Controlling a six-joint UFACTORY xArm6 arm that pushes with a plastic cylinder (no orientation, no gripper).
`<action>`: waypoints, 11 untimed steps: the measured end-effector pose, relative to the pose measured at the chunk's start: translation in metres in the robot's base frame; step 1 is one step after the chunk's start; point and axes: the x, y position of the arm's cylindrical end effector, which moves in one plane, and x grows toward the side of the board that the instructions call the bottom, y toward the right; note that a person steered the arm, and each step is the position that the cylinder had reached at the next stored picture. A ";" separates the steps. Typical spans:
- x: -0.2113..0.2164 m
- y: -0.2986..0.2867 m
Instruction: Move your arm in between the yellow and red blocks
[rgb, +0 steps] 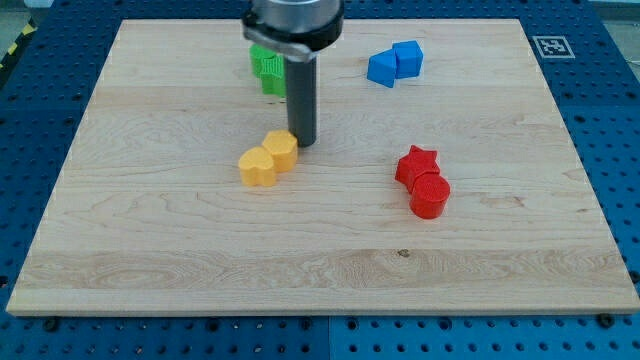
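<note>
Two red blocks (423, 180), a cylinder nearest and a star touching it, lie at the view's right; the yellow pair (268, 159), smooth moulded plastic, sits left on pale grained wood. I have no jaws, only my tip (304, 143), touching yellow's right edge. I'd slide it right, stopping midway, well short of red.

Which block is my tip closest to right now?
The yellow hexagon block: my tip sits right at its right edge. The yellow heart block lies just beyond it; red, green and blue blocks are farther off.
</note>
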 end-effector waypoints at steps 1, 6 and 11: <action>0.022 -0.005; -0.022 0.209; -0.029 0.104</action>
